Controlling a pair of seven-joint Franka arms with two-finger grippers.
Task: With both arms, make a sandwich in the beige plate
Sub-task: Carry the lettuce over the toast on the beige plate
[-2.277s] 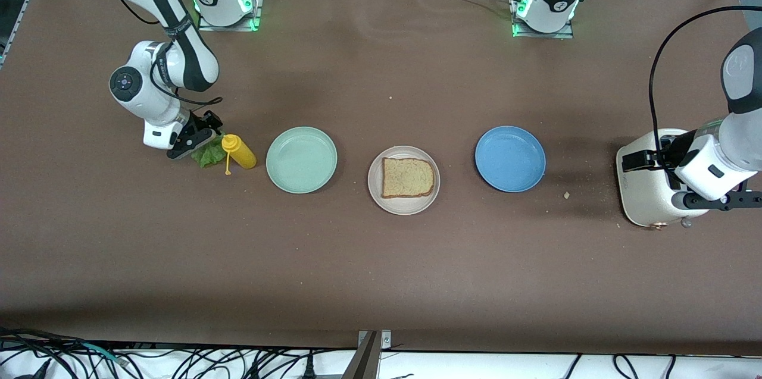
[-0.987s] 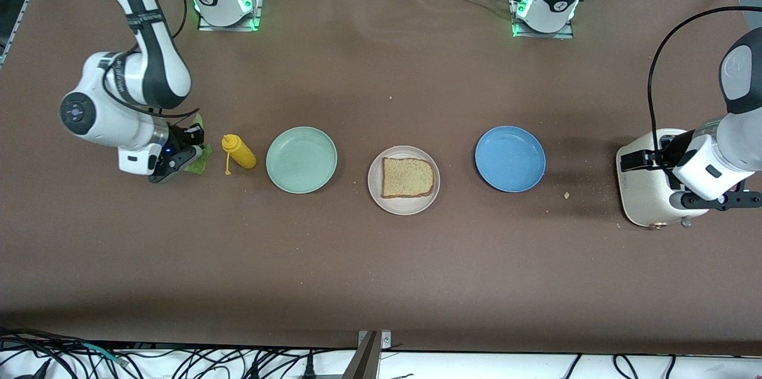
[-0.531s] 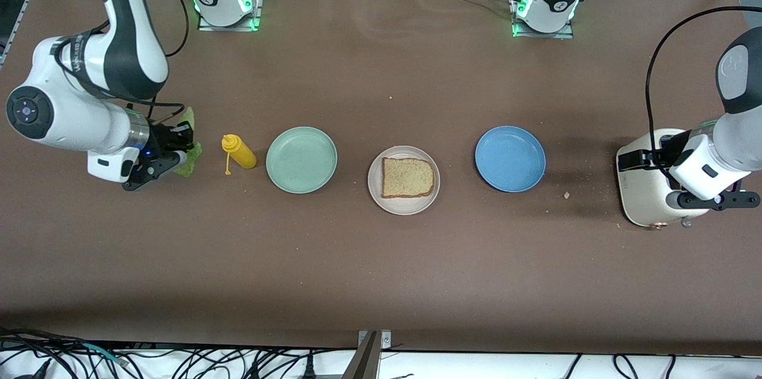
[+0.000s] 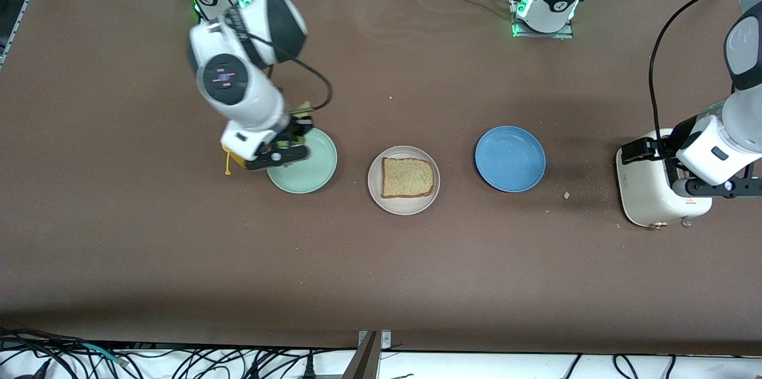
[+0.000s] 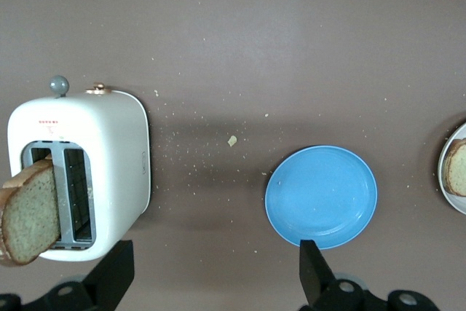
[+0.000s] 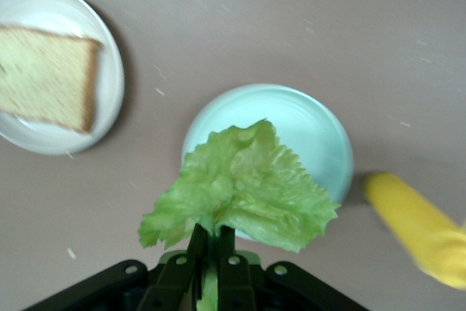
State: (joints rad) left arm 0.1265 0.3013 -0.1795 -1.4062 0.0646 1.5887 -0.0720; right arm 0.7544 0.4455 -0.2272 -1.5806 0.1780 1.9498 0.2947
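The beige plate [image 4: 375,180] lies mid-table with one toasted bread slice [image 4: 407,177] on it; both also show in the right wrist view, plate [image 6: 111,85] and slice [image 6: 44,74]. My right gripper [image 4: 278,152] is shut on a crinkly green lettuce leaf [image 6: 244,187] and holds it in the air over the mint-green plate [image 4: 312,172]. My left gripper [image 5: 215,276] is open and empty, up by the white toaster [image 4: 646,188]. A second bread slice [image 5: 29,216] sticks out of a slot of the toaster [image 5: 109,151].
A blue plate [image 4: 510,159] lies between the beige plate and the toaster. A yellow mustard bottle [image 6: 415,227] lies beside the mint-green plate [image 6: 313,129], toward the right arm's end. Crumbs lie near the toaster.
My right arm has swung with the lettuce from the right arm's end of the table, past the mustard bottle, to over the mint-green plate. My left gripper has shifted slightly by the toaster.
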